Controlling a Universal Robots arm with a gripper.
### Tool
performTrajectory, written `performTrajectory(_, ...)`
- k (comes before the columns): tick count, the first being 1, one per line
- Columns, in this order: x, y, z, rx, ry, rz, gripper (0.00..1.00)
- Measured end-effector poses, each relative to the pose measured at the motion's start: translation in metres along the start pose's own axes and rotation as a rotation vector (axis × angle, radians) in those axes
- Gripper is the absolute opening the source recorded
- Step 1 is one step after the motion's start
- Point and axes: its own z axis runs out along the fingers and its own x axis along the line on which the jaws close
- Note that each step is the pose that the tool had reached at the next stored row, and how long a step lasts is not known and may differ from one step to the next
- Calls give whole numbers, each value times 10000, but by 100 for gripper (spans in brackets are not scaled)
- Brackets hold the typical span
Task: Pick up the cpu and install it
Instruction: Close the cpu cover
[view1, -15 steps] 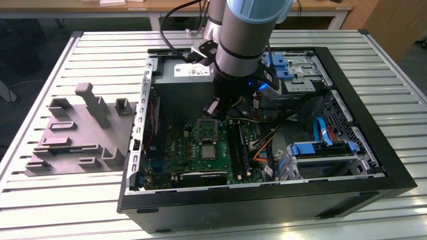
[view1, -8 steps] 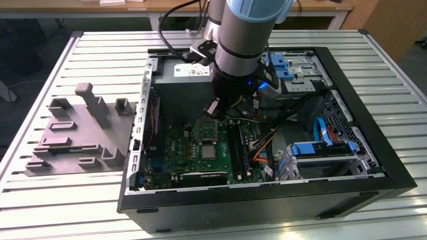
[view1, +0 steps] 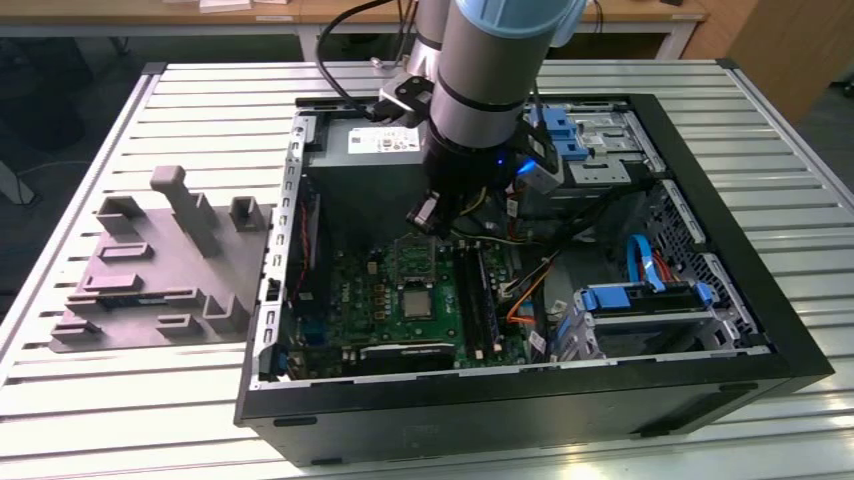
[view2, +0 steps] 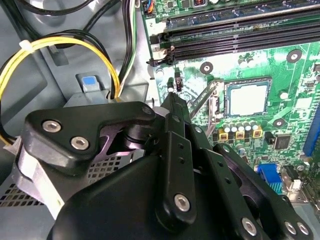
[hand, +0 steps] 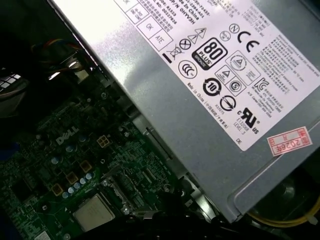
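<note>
Inside the open black tower case (view1: 747, 300), the cpu (view2: 249, 99), a flat square with a pale brushed-metal top, already lies seated in its socket on the green motherboard (view1: 400, 300); it shows in both wrist views (hand: 93, 212) and in the exterior view (view1: 416, 301). Above the board, at about twelve o'clock from the chip in the exterior view, hangs the arm's matte black gripper (view2: 172, 100); its jaws are shut and hold nothing. Beside it sits the grey sheet-metal power supply (hand: 200, 90). Outside, at nine o'clock, a grey moulded tray (view1: 147, 270) rests on the slatted table (view1: 160, 420).

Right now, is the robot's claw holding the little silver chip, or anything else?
Not the cpu: it lies flat in its socket on the green motherboard, away from the gripper. The gripper holds nothing else either.
</note>
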Motion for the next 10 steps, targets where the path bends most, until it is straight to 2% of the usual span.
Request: performTrajectory(10,0,8,-56,-20,15,-271,11)
